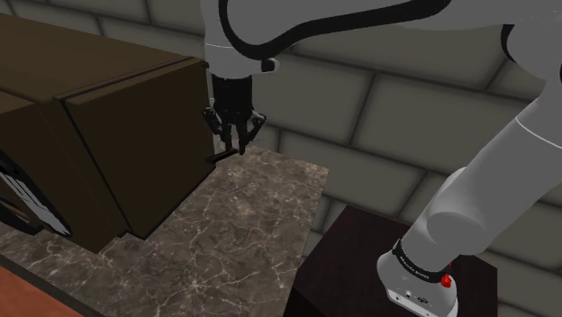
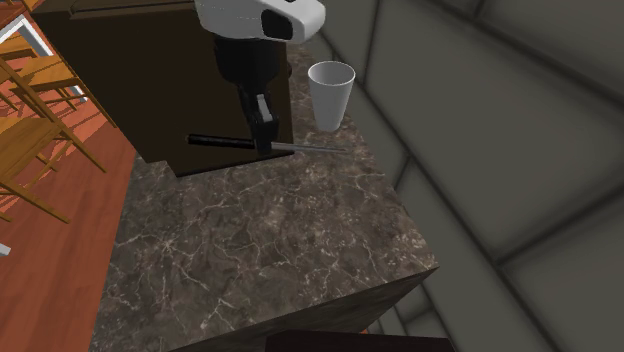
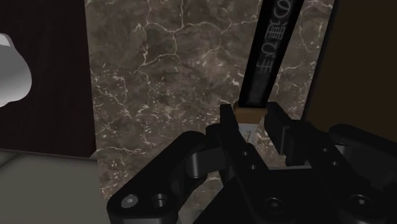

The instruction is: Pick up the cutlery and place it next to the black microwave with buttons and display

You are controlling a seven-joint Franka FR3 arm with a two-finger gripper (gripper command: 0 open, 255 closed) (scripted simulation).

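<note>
We see the arm reaching down, its gripper (image 1: 234, 147) clasping a knife (image 2: 222, 140), matte black handle and thin grey blade, held level above the veined marble counter (image 2: 260, 240).

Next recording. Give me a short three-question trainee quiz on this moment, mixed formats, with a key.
1. True or false: the gripper is shut on the knife.
2. Multiple choice: what stands on the marble counter past the tip of the knife's blade? A) white cup B) red bowl C) glass bottle
3. Fill in: the knife's handle is ____ in colour.
Key: 1 true; 2 A; 3 black.
</note>
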